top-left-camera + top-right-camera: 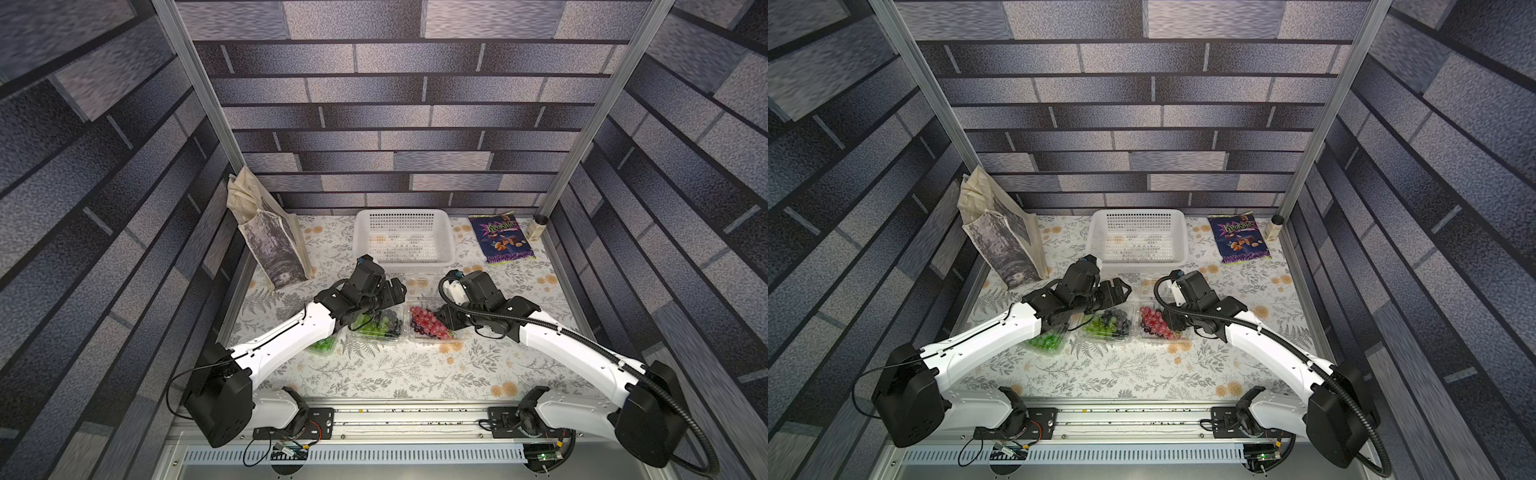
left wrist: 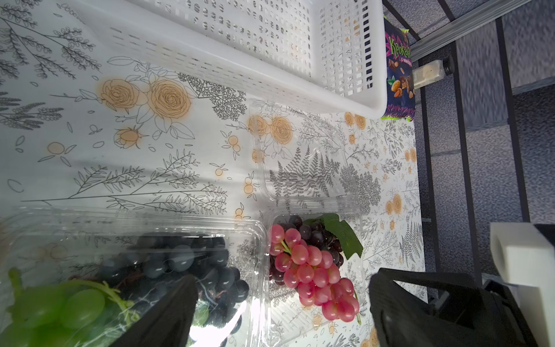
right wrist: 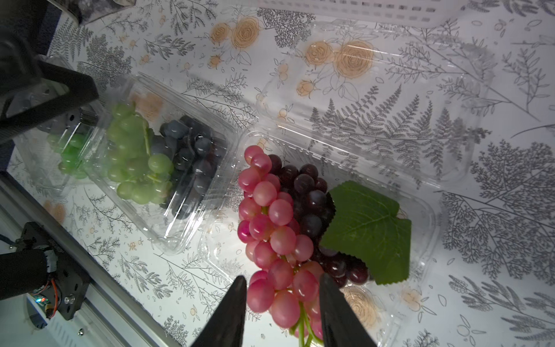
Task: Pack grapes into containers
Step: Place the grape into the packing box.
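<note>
Red grapes (image 3: pixel 270 210) lie in the open container (image 3: pixel 428 222) before the basket (image 1: pixel 361 237). Two other containers (image 1: pixel 395 336) (image 1: pixel 322 347) are filled and the basket is empty, so likely only lids remain. Right fingers (image 3: pixel 336 309) are half apart astride the stem, left fingers (image 2: pixel 168 315) wide. The lid (image 3: pixel 375 99) reaches nearly to the basket; bare tabletop (image 1: pixel 415 374) lies opposite.

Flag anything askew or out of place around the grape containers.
The middle container, holding green grapes and black grapes, sits skewed against the red-grape container, whose lid lies open flat. Nothing looks spilled.
</note>
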Tool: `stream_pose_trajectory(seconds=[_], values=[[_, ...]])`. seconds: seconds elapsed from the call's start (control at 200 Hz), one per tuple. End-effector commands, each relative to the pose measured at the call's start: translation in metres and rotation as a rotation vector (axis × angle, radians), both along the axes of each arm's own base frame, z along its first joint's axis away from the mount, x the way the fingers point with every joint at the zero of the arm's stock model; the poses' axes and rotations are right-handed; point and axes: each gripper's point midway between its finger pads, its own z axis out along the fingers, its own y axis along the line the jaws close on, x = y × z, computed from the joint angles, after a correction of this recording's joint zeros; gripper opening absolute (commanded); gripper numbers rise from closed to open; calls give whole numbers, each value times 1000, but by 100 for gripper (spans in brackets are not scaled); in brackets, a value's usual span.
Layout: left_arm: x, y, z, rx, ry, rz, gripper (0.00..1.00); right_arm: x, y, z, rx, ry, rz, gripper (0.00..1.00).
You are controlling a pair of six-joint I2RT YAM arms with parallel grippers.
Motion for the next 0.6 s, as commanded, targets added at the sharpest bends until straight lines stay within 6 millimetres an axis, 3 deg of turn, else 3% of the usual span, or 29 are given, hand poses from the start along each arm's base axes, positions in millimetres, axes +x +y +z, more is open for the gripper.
stream_pose_trajectory(seconds=[0.0,0.11,0.296,0.596], values=[[-2,2,3,-9,-3,-1,92,3,15,6,47,10,28,37],[-5,-1,-6,-3,19,-13,91,7,26,-3,66,41,44,28],[-8,-3,-14,-4,38,-10,90,6,41,-29,104,114,56,23],[-10,0,-15,7,41,-7,91,2,38,-61,82,175,40,22]])
